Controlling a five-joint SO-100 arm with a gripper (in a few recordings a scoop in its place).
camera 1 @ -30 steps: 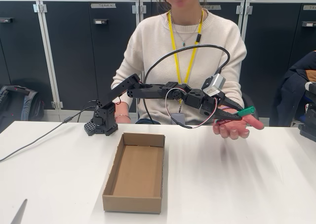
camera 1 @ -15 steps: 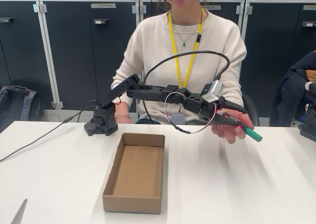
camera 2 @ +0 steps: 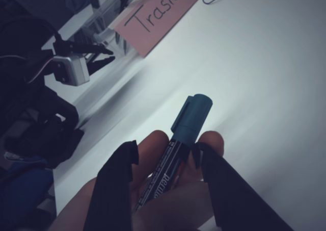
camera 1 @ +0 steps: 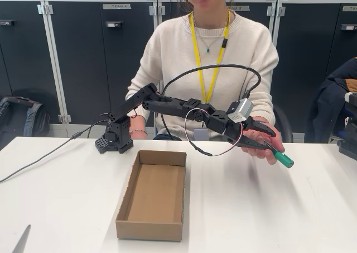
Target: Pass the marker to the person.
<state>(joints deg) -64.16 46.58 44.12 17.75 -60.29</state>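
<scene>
Marker (camera 1: 279, 156): a second ago its green cap pointed up and to the right in the fixed view; it now slopes down and to the right, cap end lowest. Gripper (camera 1: 262, 139): a second ago it was closed on the marker; its fingers now stand spread either side of the barrel, which lies on the person's hand (camera 1: 271, 147). The hand has turned slightly, fingers now angled down. The arm's forward section has dropped a little toward the bench (camera 1: 268, 208).

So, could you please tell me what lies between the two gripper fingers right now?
In the wrist view, the marker lies in the gap between the gripper fingers, apparently touching neither, resting on the person's hand beneath them.
</scene>
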